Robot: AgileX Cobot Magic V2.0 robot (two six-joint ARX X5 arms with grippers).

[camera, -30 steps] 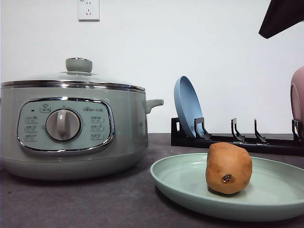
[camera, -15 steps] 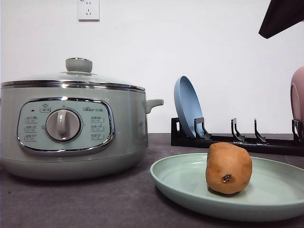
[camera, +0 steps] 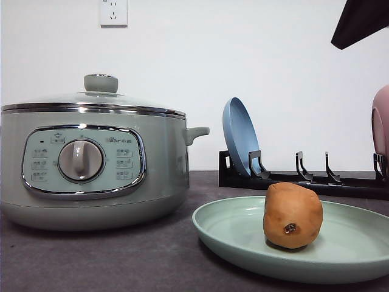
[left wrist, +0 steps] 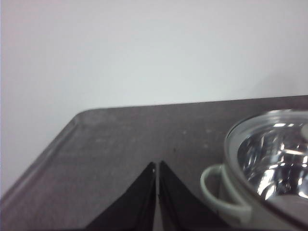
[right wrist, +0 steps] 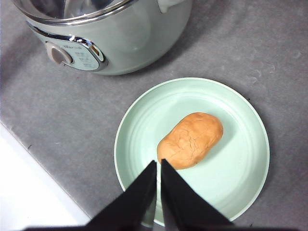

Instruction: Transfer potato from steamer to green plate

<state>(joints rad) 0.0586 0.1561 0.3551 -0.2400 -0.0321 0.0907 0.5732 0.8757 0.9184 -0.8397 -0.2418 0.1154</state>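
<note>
Potato (camera: 292,215) lies on the green plate (camera: 231,234) at front right of the grey surface (camera: 121,261); right gripper (right wrist: 158,166) hangs above it, fingers closed, holding nothing. Steamer (camera: 91,164) w/ lid on sits to the left. Left gripper (left wrist: 157,167) beside its handle, fingers closed, empty. Blue plate (camera: 240,137) stands in rack behind

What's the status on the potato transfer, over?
Left tool shut, empty, beside steamer. Right tool shut, empty, above green plate. Potato resting on the plate, steamer lid on. Nothing in the way.
</note>
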